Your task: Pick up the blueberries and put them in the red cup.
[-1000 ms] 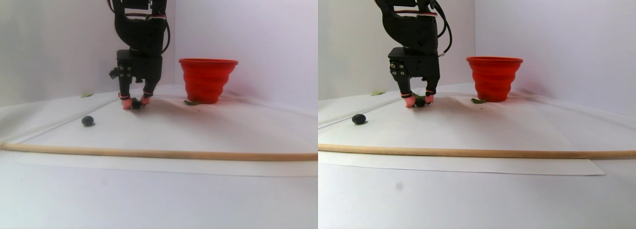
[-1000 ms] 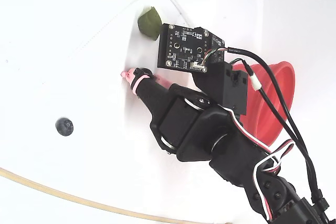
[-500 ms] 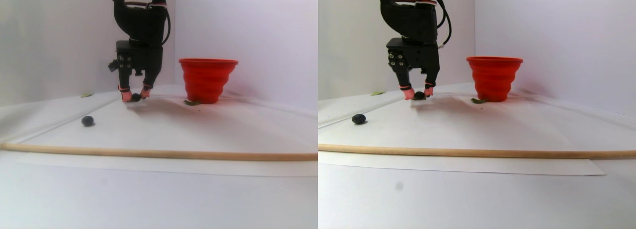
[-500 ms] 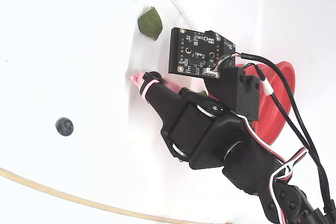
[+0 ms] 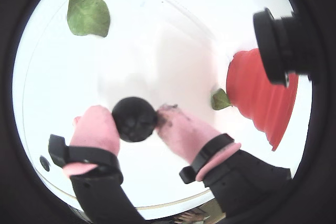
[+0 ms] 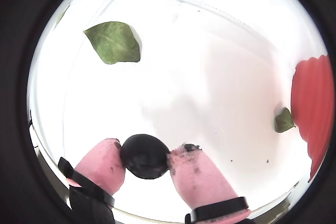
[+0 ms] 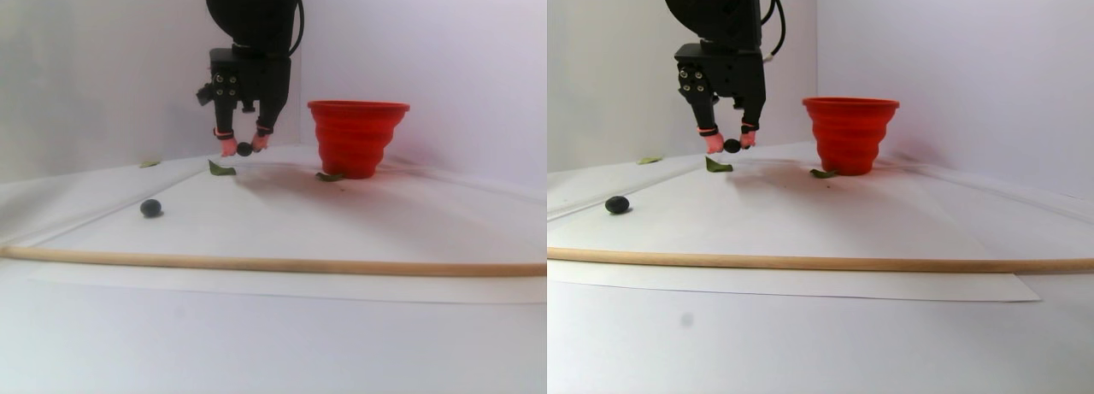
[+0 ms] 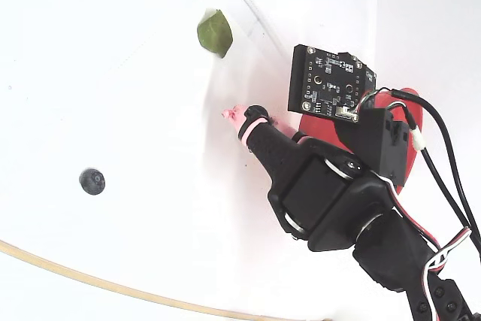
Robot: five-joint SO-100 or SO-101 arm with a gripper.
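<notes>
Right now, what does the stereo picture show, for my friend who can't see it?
A black robot claw holds one blueberry in the air beside a red cup. Another blueberry lies on the white table, behind a long wooden stick.

Black arm (image 8: pixel 338 208), pink-tipped pincer (image 5: pixel 137 121), bare circuit board (image 8: pixel 328 84).

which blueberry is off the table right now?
The blueberry pinched in the gripper, jaws closed on it, held clear of the surface left of the red cup. The other blueberry lies loose on the white sheet.

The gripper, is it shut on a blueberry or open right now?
Shut on a blueberry: the gripper presses it from both sides with its pink fingertips.
</notes>
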